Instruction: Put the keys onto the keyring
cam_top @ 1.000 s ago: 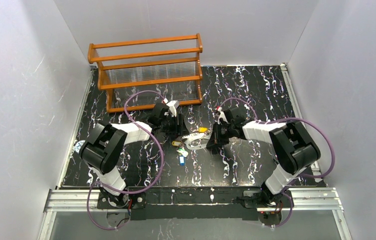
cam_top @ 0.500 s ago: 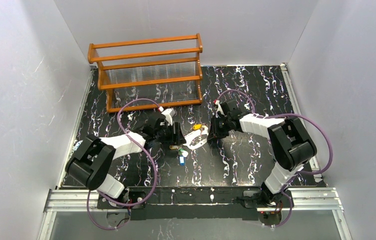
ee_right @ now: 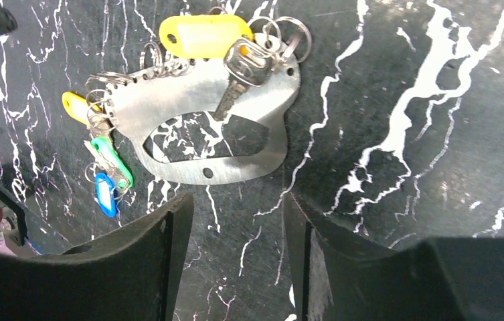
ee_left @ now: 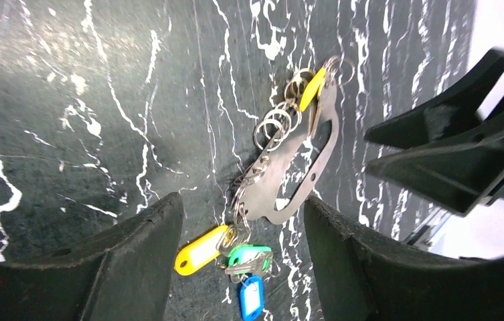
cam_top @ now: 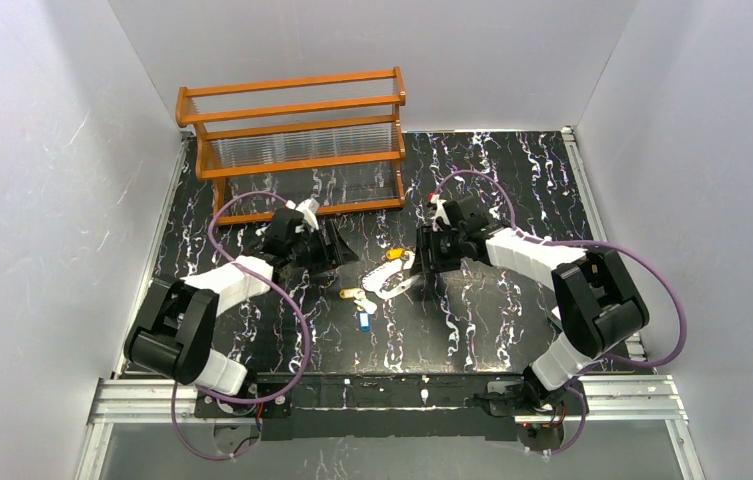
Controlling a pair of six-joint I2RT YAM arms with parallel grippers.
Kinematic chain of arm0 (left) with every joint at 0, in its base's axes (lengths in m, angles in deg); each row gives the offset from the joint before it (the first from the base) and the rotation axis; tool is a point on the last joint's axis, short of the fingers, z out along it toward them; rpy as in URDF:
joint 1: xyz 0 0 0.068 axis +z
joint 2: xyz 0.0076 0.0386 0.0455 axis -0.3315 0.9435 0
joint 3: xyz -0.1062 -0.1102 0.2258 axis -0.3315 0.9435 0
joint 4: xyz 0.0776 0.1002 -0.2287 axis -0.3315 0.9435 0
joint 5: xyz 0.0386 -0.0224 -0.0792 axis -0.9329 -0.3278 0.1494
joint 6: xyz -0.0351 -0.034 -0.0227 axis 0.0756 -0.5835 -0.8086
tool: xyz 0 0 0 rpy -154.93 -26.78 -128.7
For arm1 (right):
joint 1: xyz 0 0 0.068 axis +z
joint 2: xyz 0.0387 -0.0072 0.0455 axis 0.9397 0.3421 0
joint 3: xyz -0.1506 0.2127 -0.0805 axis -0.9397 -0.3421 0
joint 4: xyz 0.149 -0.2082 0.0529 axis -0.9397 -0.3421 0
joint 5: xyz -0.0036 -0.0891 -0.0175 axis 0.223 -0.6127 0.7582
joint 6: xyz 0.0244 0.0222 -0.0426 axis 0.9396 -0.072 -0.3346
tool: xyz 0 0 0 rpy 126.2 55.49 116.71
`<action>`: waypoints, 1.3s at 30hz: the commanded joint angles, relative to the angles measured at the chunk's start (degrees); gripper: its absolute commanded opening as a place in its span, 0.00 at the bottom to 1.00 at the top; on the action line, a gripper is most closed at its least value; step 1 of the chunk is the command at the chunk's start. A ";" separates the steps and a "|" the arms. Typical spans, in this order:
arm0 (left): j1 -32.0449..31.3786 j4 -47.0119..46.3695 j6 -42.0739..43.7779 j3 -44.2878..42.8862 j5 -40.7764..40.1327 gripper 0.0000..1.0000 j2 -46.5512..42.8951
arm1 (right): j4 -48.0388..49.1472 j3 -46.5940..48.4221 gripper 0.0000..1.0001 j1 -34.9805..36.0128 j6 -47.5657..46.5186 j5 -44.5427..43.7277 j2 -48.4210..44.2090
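The keyring [ee_right: 189, 107] is a flat silvery plate with an oval cut-out and several split rings on its rim, lying on the black marbled table [cam_top: 512, 180]. At one end lie a yellow-tagged key [ee_right: 202, 35] and a bare metal key [ee_right: 242, 73]. At the other end cluster a yellow tag [ee_left: 199, 249], a green one [ee_left: 249, 256] and a blue one [ee_left: 252, 297]. My left gripper [ee_left: 242, 200] is open, hovering behind that cluster. My right gripper [ee_right: 237, 200] is open and empty, just short of the plate. From above, the keyring [cam_top: 389, 277] lies between the left gripper [cam_top: 344, 252] and right gripper [cam_top: 418, 262].
An orange wooden rack [cam_top: 297, 140] holding clear plates stands at the back left. Purple cables [cam_top: 302, 320] loop from both arms. White walls enclose the table and a metal rail [cam_top: 382, 395] runs along the near edge.
My right gripper has opened from shut and drawn back from the keyring. The left arm has swung back to the left, its jaws a little wider. The keyring has shifted slightly.
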 commanded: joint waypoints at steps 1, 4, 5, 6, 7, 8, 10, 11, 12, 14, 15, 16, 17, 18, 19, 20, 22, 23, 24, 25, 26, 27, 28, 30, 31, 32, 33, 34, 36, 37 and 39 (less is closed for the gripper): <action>4.01 -5.09 -5.68 2.35 6.16 0.65 -2.03 | 0.37 4.04 0.58 2.23 -0.31 -0.56 1.50; 4.98 -7.36 -7.67 4.54 6.68 0.65 -3.11 | 0.56 5.97 0.52 3.64 0.09 -0.57 2.99; 5.15 -8.01 -8.09 5.28 6.60 0.65 -3.58 | 0.79 6.49 0.52 4.38 0.19 -0.73 3.38; 5.13 -8.11 -8.36 6.11 6.24 0.65 -4.20 | 0.94 7.30 0.51 5.05 0.27 -0.91 3.87; 5.19 -8.08 -8.54 6.71 5.75 0.65 -4.86 | 1.01 7.86 0.50 5.75 0.37 -0.87 4.22; 5.15 -8.12 -8.87 7.33 5.28 0.65 -5.59 | 1.01 8.50 0.50 6.35 0.51 -0.90 4.61; 5.18 -8.81 -9.45 8.74 4.75 0.65 -7.11 | 1.25 9.53 0.48 7.64 0.64 -1.12 5.39; 5.18 -9.18 -9.61 9.42 4.50 0.65 -7.81 | 1.32 9.97 0.48 8.33 0.65 -1.23 5.79; 5.16 -9.31 -9.81 9.99 4.05 0.65 -8.50 | 1.50 10.45 0.48 8.83 0.65 -1.28 6.18; 5.18 -9.43 -10.15 10.85 3.36 0.65 -9.60 | 1.34 11.38 0.48 9.96 0.65 -1.42 6.98; 5.16 -9.49 -10.34 11.15 3.16 0.65 -10.02 | 1.53 11.78 0.48 10.45 0.60 -1.45 7.33; 5.18 -9.65 -10.49 11.33 3.06 0.65 -10.22 | 1.70 12.06 0.48 10.94 0.56 -1.54 7.72; 5.15 -10.04 -10.49 11.50 3.20 0.65 -10.35 | 1.69 12.58 0.48 11.64 0.52 -1.59 8.09; 5.17 -10.05 -10.21 11.62 3.18 0.65 -10.50 | 1.75 12.76 0.48 11.99 0.39 -1.67 8.48; 5.17 -10.11 -10.01 11.90 2.75 0.65 -10.69 | 1.94 13.24 0.49 12.62 0.34 -1.78 8.88; 5.12 -10.18 -10.02 12.18 2.36 0.65 -10.91 | 1.79 13.80 0.49 13.04 0.33 -1.77 9.35; 5.19 -10.74 -10.32 12.75 2.30 0.65 -11.23 | 1.76 14.60 0.49 13.73 0.20 -1.75 9.95; 5.15 -11.05 -10.49 12.93 2.44 0.65 -11.25 | 1.90 14.92 0.48 14.12 0.21 -1.77 10.21; 5.17 -11.22 -10.51 13.04 2.58 0.65 -11.28 | 1.93 15.26 0.47 14.37 0.21 -1.71 10.61; 5.14 -11.25 -10.44 13.06 2.75 0.65 -11.34 | 1.91 15.57 0.45 14.69 0.21 -1.77 11.00; 5.19 -11.22 -10.33 13.06 2.85 0.65 -11.34 | 1.75 15.98 0.43 14.90 0.21 -1.75 11.62; 5.19 -11.25 -10.31 13.12 2.91 0.65 -11.41 | 1.59 16.42 0.41 15.28 0.21 -1.62 12.19; 5.16 -11.26 -10.29 13.14 2.95 0.65 -11.43 | 1.52 16.84 0.40 15.58 0.21 -1.59 12.79; 5.17 -11.27 -10.15 13.23 3.21 0.65 -11.52 | 1.35 17.67 0.39 16.40 0.33 -1.44 13.92; 5.14 -11.26 -10.14 13.23 3.34 0.65 -11.59 | 1.22 18.21 0.39 16.85 0.33 -1.64 14.58; 5.18 -11.26 -10.17 13.31 3.34 0.65 -11.67 | 0.81 18.86 0.40 17.50 0.32 -2.13 15.14; 5.15 -11.26 -10.20 13.36 3.50 0.65 -11.81 | 0.02 19.70 0.41 18.16 0.38 -2.96 15.82; 5.20 -11.26 -10.14 13.40 3.53 0.65 -11.87 | -0.66 20.59 0.42 18.74 0.36 -4.03 16.43; 5.15 -11.25 -10.02 13.50 3.46 0.65 -12.05 | -1.68 22.05 0.45 19.81 0.35 -6.32 17.62; 5.18 -11.26 -9.98 13.50 3.40 0.65 -12.00 | -2.10 22.60 0.46 20.17 0.38 -7.44 18.20; 5.15 -11.23 -9.85 13.50 3.64 0.65 -11.88 | -2.87 23.91 0.47 20.99 0.32 -9.18 19.43</action>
